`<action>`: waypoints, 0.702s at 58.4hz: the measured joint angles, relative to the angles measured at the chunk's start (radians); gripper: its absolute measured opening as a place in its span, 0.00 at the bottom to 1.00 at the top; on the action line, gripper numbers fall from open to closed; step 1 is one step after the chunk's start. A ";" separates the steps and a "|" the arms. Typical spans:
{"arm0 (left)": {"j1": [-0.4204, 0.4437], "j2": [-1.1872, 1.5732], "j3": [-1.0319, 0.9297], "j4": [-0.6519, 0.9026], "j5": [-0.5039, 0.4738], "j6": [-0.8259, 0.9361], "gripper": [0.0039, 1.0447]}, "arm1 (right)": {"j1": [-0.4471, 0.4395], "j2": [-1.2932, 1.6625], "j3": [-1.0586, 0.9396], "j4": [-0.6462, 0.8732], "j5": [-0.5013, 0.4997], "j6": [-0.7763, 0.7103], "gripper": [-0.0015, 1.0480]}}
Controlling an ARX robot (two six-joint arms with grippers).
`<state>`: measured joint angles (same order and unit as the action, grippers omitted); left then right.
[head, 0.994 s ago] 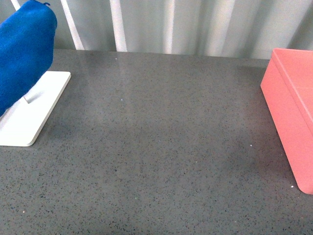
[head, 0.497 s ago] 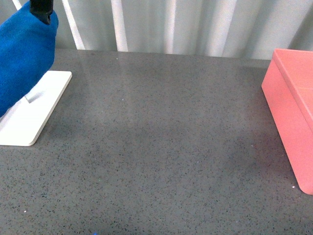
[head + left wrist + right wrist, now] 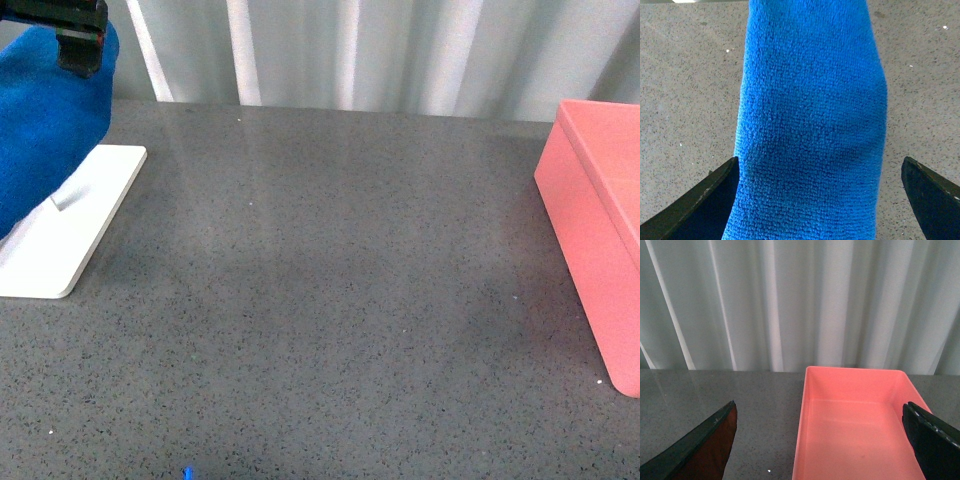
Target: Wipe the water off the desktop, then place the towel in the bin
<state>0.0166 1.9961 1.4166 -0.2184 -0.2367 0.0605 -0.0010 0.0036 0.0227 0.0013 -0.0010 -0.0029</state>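
Observation:
The blue towel point(image 3: 45, 130) hangs draped over a stand at the far left of the speckled grey desktop point(image 3: 330, 280). My left gripper point(image 3: 75, 40) is at the towel's top. In the left wrist view it point(image 3: 820, 162) is open, with one black finger point(image 3: 705, 205) against the towel's edge and the other point(image 3: 932, 200) apart from it; the towel point(image 3: 810, 125) fills the gap between them. The salmon-pink bin point(image 3: 600, 230) stands at the right edge. My right gripper point(image 3: 819, 407) is open and empty in front of the bin point(image 3: 855, 377), whose inside is bare. No water patch stands out on the desktop.
The stand's white flat base point(image 3: 70, 230) lies under the towel at the left. A pale pleated curtain point(image 3: 350, 50) runs along the desktop's far edge. A tiny blue speck point(image 3: 187, 472) shows at the near edge.
My left gripper has come into the front view at the top left and is coming down around the towel's top. The towel's shape is unchanged. The bin has not moved.

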 joint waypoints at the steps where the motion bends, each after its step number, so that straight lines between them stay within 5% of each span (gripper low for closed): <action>1: 0.000 0.003 -0.002 0.003 0.000 0.000 0.94 | 0.000 0.000 0.000 0.000 0.000 0.000 0.93; 14: 0.003 0.029 -0.015 0.016 0.000 -0.009 0.94 | 0.000 0.000 0.000 0.000 0.000 0.000 0.93; 29: 0.008 0.032 -0.024 0.023 0.000 -0.019 0.41 | 0.000 0.000 0.000 0.000 0.000 0.000 0.93; 41: 0.010 0.032 -0.039 0.042 0.004 -0.024 0.11 | 0.000 0.000 0.000 0.000 0.000 0.000 0.93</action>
<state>0.0265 2.0285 1.3773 -0.1764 -0.2329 0.0364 -0.0010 0.0036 0.0227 0.0013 -0.0010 -0.0029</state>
